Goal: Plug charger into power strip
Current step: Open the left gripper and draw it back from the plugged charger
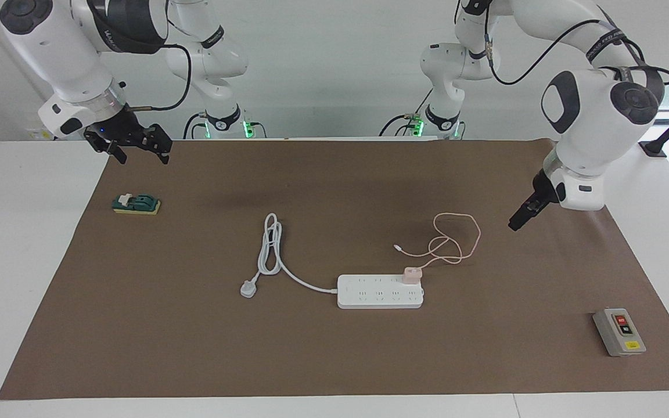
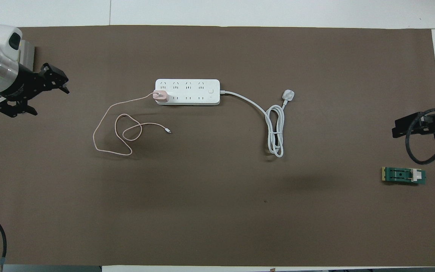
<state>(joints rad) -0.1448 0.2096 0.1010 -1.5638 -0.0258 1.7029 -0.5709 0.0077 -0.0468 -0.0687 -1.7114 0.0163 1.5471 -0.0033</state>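
Brown mat [image 1: 195, 348] covers white table. Facing view: charger [image 1: 412, 274] plugged into power strip [image 1: 380, 291] at its end toward left arm, pink cable looped on mat nearer robots. Left gripper [image 1: 518, 220] raised over bare mat, angled down, fingers spread, empty, well apart from cable. Right gripper [image 1: 137, 145] waits over mat edge, spread, empty.

Overhead view: left gripper [image 2: 32, 92] at mat edge, forearm level, fingers [image 2: 57, 73] apart. Right gripper [image 2: 410, 126] at mat edge, above green block [image 2: 403, 175]. Strip's white cord [image 2: 274, 128] coiled, unplugged.

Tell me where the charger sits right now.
The charger sits plugged into the power strip at its end toward the left arm's side of the table, in the row nearer the robots, its pink cable looping on the mat nearer the robots.
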